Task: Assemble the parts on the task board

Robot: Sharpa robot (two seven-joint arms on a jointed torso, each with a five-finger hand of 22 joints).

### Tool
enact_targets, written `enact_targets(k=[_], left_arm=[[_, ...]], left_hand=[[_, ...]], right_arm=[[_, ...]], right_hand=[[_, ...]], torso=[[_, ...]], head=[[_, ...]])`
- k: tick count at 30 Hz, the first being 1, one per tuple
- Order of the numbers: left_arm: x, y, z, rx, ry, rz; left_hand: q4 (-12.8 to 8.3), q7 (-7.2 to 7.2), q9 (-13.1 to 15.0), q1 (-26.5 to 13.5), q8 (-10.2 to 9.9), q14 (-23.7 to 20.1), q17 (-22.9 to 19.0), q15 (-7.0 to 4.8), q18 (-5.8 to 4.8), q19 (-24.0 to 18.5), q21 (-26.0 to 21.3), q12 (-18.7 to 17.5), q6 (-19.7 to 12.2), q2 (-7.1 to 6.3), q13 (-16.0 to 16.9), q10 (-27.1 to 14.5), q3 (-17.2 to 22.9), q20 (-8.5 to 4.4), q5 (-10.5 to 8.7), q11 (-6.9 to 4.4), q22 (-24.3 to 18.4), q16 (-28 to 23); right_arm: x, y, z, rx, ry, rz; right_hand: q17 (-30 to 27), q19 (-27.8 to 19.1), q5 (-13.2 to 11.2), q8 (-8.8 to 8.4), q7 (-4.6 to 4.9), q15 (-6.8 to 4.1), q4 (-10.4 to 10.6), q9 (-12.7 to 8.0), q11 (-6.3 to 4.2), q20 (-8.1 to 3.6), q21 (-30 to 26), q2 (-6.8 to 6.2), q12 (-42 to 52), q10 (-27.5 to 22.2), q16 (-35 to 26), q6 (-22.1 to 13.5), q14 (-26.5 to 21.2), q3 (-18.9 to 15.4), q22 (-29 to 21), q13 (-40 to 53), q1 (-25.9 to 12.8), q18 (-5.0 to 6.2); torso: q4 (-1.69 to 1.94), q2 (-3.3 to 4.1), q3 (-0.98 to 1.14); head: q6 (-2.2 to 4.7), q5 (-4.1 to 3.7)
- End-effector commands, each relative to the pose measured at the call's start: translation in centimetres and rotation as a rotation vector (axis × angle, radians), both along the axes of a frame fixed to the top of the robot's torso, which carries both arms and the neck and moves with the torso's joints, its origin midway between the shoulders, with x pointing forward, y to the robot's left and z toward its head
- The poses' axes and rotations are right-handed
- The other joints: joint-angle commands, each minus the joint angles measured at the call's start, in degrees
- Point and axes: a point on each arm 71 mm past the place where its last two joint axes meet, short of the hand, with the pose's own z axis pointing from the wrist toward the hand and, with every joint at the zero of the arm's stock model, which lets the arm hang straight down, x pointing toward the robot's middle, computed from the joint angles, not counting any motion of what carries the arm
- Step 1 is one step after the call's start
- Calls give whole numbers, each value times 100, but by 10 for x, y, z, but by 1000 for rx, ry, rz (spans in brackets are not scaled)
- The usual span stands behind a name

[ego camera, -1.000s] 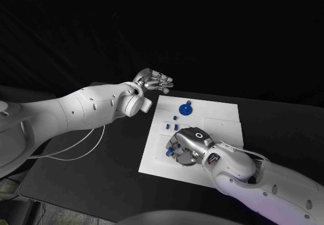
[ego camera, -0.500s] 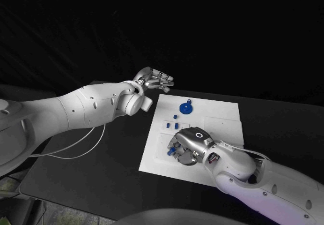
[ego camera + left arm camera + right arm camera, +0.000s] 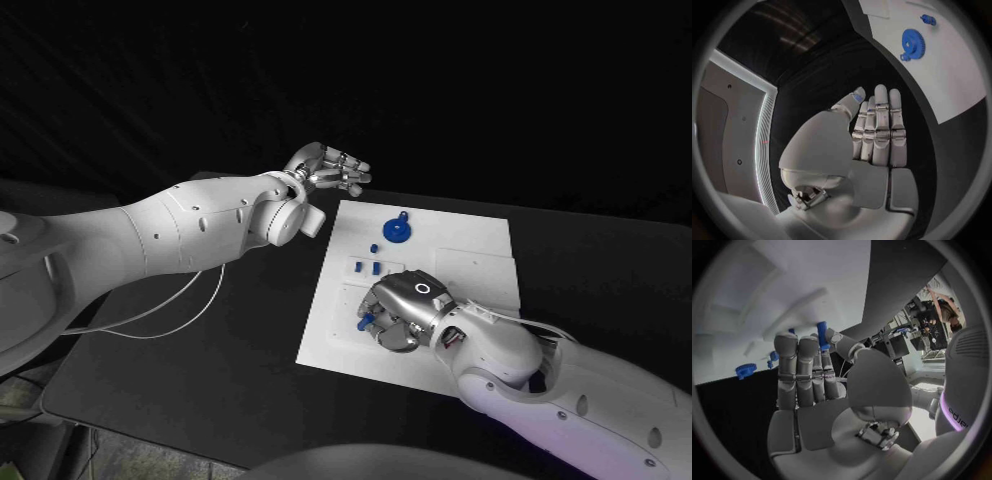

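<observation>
The white task board (image 3: 459,245) lies in the middle of the black table. A blue gear (image 3: 397,233) sits near its far edge, and it is also in the left wrist view as the blue gear (image 3: 912,42). Small blue pegs (image 3: 366,267) stand in the board's left part. My right hand (image 3: 405,310) is low over the board's near-left area, with blue pieces (image 3: 366,323) at its fingertips. In the right wrist view it pinches a blue peg (image 3: 821,333) between thumb and finger. My left hand (image 3: 330,170) hovers beyond the board's far-left corner, fingers straight, holding nothing.
The board's right half (image 3: 483,275) is bare white. A white cable (image 3: 159,320) runs over the table under my left arm. The board's edge (image 3: 942,95) lies beside my left hand (image 3: 879,130).
</observation>
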Motion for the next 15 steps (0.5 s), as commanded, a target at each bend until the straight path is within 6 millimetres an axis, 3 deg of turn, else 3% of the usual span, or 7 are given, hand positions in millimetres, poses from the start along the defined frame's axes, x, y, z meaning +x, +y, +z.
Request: enact_targets(k=[1,8,10,13,15], left_arm=[[0,-3,1,-11,-1,-17],[0,-4,0,-12,0,-19],[0,-4,0,-12,0,-19],[0,-4,0,-12,0,-19],[0,-4,0,-12,1,-19]], left_hand=[[4,-6,-4,-3,-32,36,8,-12,-86,23,-3,-2,32,72,-5,-12,-38,-3,-25,-1,3,-2],[4,-6,-4,-3,-32,36,8,-12,-86,23,-3,-2,32,72,-5,-12,-38,-3,-25,-1,3,-2],[4,-6,-4,-3,-32,36,8,-12,-86,23,-3,-2,32,72,-5,-12,-38,-3,-25,-1,3,-2],[4,-6,-4,-3,-32,36,8,-12,-86,23,-3,-2,32,72,-5,-12,-38,-3,-25,-1,3,-2],[4,-6,-4,-3,-32,36,8,-12,-86,23,-3,-2,32,72,-5,-12,-38,-3,-25,-1,3,-2]], right_arm=[[0,0,-4,-40,-9,-6],[-3,3,-12,-69,26,6],[-3,4,-14,-73,34,7],[-3,4,-17,-74,42,6],[-3,4,-18,-73,45,5]], right_hand=[[9,259,17,26,-6,-41,-6,6,-90,-51,-40,76,13,163,-25,55,4,23,4,4,29,69],[0,254,68,26,-10,-28,36,12,-93,-32,-94,22,17,143,-31,48,-1,-20,-16,13,-65,68],[-14,260,246,29,-44,-41,101,31,-114,-36,-119,-67,20,143,-34,66,3,-210,-29,21,-216,78],[-39,267,75,22,-89,-37,154,48,-124,-36,-136,-72,14,134,-38,55,14,-581,-47,16,-255,73],[-58,275,55,22,-66,-33,182,22,-99,-31,-141,-34,11,95,-32,-5,22,-906,-65,6,-190,71]], torso=[[3,0,2],[1,-3,-1],[0,-2,-1],[-2,1,1],[-5,-1,3]], head=[[1,-14],[-15,-11],[-18,-10],[-12,-10],[-9,-11]])
